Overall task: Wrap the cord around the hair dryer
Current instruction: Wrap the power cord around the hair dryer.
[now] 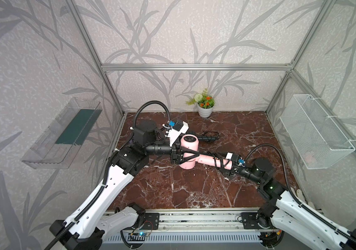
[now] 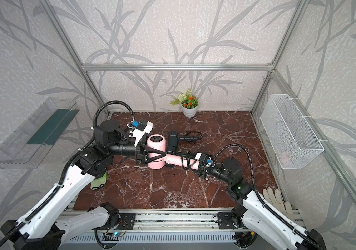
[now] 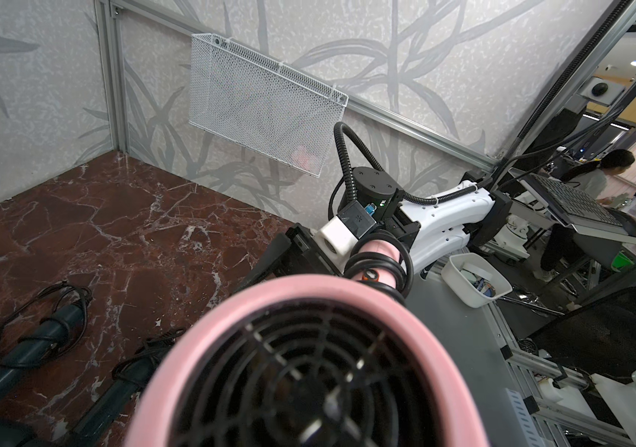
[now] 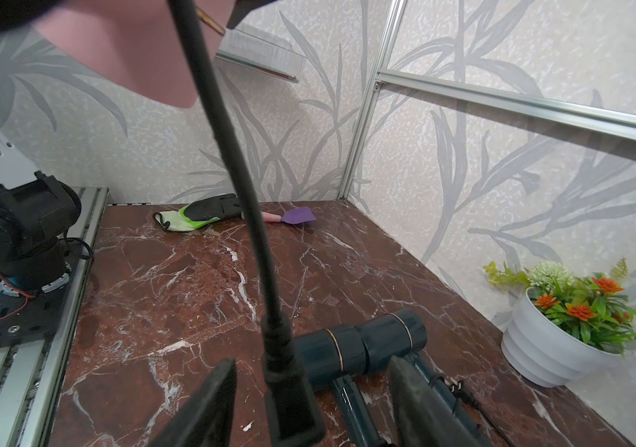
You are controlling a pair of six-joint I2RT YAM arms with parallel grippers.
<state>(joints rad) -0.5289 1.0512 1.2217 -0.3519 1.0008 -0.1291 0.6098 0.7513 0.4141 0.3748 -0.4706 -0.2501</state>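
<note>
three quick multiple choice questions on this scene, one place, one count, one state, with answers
1. Where is the flower pot? A by the back wall B in the mesh basket C on the clear shelf
2. How many dark hair dryers lie on the table? A one B two C four
3. The cord of the pink hair dryer is A coiled round its handle B stretched flat on the table C missing
Answers: 1 A, it stands against that wall; 2 B, two dark barrels lie side by side; 3 A, black loops ring the handle.
</note>
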